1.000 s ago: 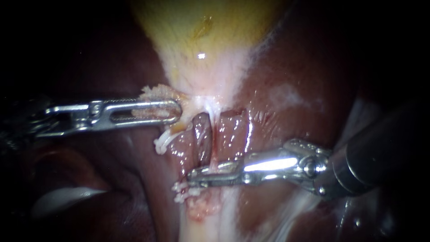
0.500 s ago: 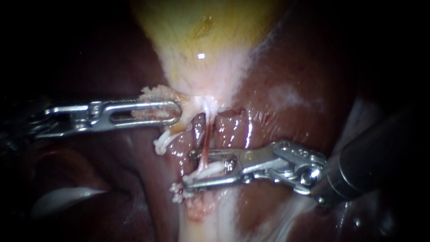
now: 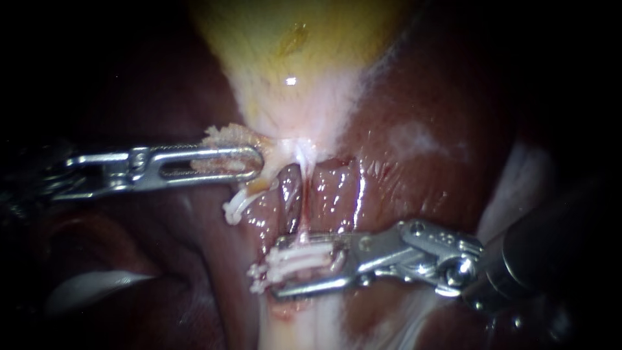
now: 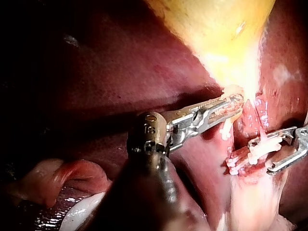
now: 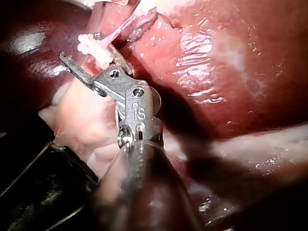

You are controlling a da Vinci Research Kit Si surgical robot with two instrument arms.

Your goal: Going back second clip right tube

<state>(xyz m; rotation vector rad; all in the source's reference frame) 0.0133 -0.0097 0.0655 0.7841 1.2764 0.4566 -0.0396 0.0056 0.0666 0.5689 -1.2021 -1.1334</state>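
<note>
The left instrument [image 3: 254,162] comes in level. Its jaws lie together on a pale scrap of tissue [image 3: 227,136] at the neck of the gallbladder [image 3: 291,58] and hold it to the side. Just under the tip hangs one short white piece [image 3: 236,207]; what it is cannot be told.

Next comes one thin reddish tube [image 3: 302,207], running down from the neck over the wet liver [image 3: 414,168]. It is the only tube that shows clearly. It looks soft, slippery and very fragile, and a small sideways pull would probably tear it.

The clip [image 3: 295,259] sits across the lower end of this tube, with knobby white ends on its left. Two white bars lie side by side there. Whether they are two clips or the two legs of one is not clear. The clip seems light and stiff, and it should not be gripped again.

The right instrument [image 3: 278,267] comes from the lower right. Its jaws stand open, one above and one below the white bars, with a gap. To go back safely, it probably must slide straight along its own shaft, so that no jaw hooks the clip or drags the tube.

By count, there are two instruments, one clear tube, two white bars and one loose white piece.
</note>
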